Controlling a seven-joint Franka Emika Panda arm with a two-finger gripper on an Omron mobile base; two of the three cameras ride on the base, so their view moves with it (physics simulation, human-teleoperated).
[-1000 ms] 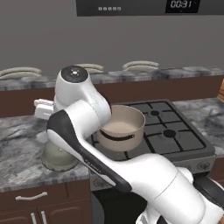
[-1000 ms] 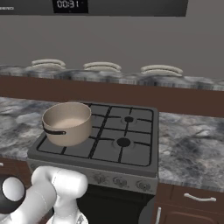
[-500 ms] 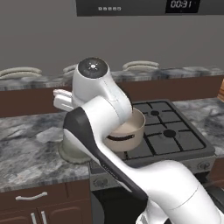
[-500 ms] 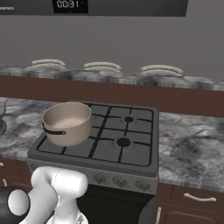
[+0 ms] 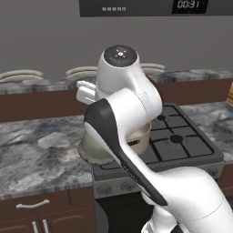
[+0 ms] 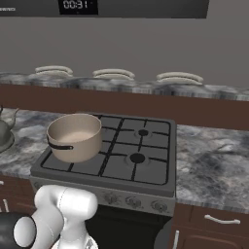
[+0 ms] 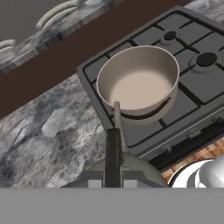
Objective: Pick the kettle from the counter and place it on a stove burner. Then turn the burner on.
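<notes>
Kettle sits low in the hand view, its grey-green domed body cut off by the bottom of the picture, with the thin dark handle running straight up over it and a slim spout reaching toward the pot. In the left base view the kettle shows as a pale rounded shape at the front left corner of the cooktop, overlapping the seam between the stone and the stove, mostly hidden behind the white arm. Whether it rests on the surface or hangs above it cannot be told. In the right base view a sliver of the kettle appears at the left edge, over the marbled desk.

The end effector is hidden by the arm's own body in the base views, and its fingertips cannot be made out in the hand view, so whether it is spread or pinching the handle cannot be told.

The large tan pot stands on the front left burner of the dark cooktop, its dark handle pointing to the front left. In the hand view the pot lies just beyond the kettle, close to its spout. The front right stove burner and the back right one are bare under the black grate. White chair backs stand behind the raised back ledge.
</notes>
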